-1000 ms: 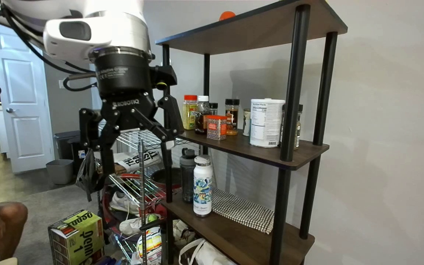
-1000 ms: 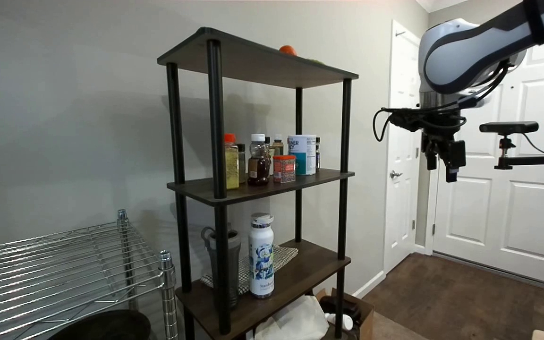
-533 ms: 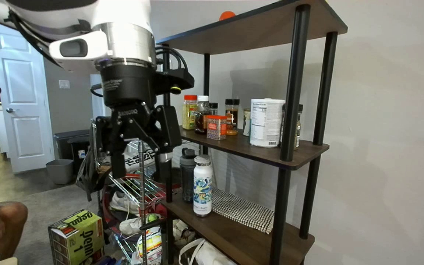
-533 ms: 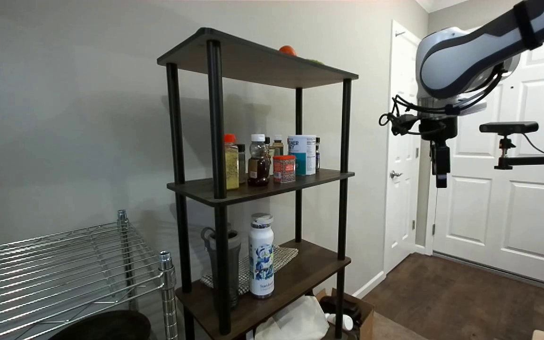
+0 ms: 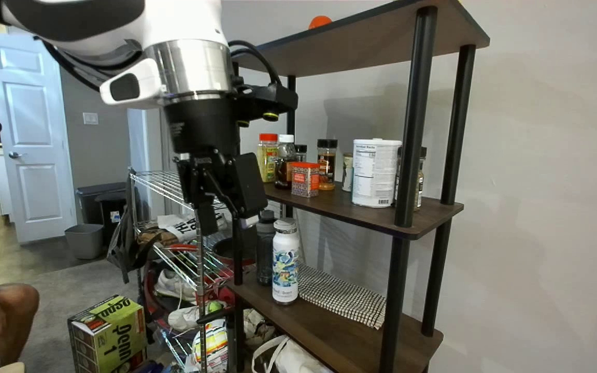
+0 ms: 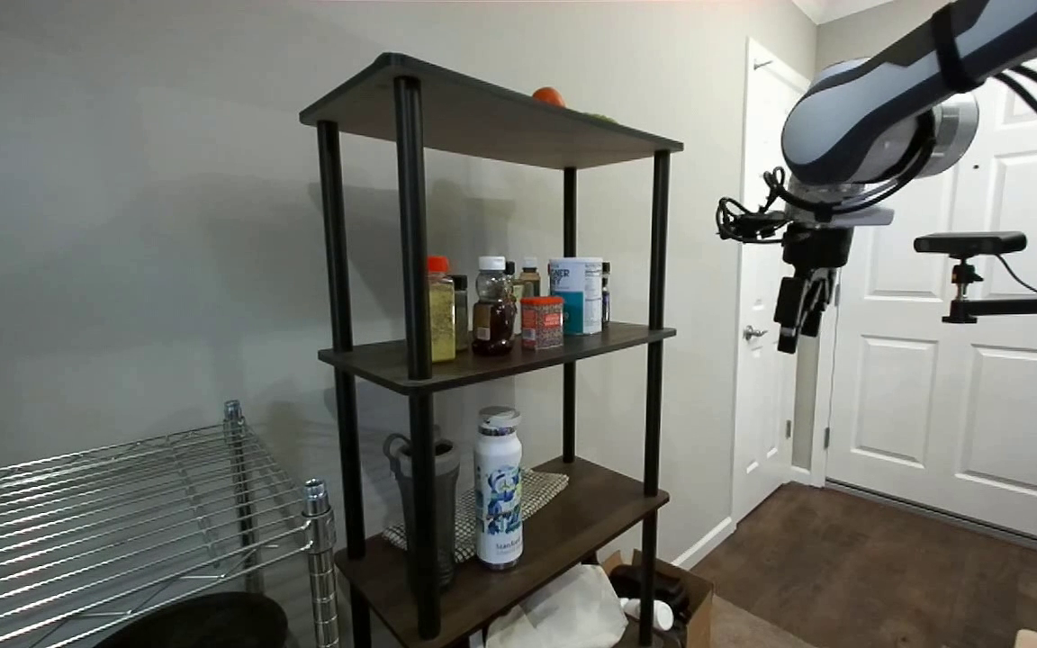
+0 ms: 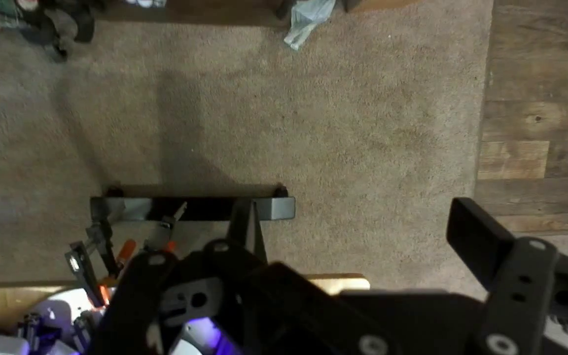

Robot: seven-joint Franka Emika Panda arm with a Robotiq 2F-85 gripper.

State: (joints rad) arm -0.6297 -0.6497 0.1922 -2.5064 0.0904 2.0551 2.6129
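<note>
My gripper (image 5: 227, 230) is open and empty, pointing down in the air. It also shows in an exterior view (image 6: 799, 333), apart from the shelf, and in the wrist view (image 7: 363, 227) with its fingers wide apart over carpet. A dark shelf unit (image 5: 329, 212) holds a yellow seasoning jar with a red lid (image 5: 267, 160), a dark syrup-like bottle with a white cap (image 6: 493, 315), a small red-lidded tin (image 5: 304, 181) and a white canister (image 5: 376, 173). Below stand a white patterned bottle (image 5: 285, 264) and a grey shaker bottle (image 6: 442, 486), beside a checked cloth (image 5: 340, 298).
An orange round object (image 6: 549, 95) lies on the top shelf. A wire rack (image 6: 122, 522) stands beside the shelf. A camera on a mount (image 6: 970, 243) is near the arm. A Penn box (image 5: 117, 336) and a person's knee (image 5: 16, 316) are low down. A wooden edge (image 7: 343, 283) shows below the gripper.
The arm and gripper have moved sideways, rightward in an exterior view and slightly leftward in an exterior view. The gripper has also turned and tilted. The shelf items have not moved.
</note>
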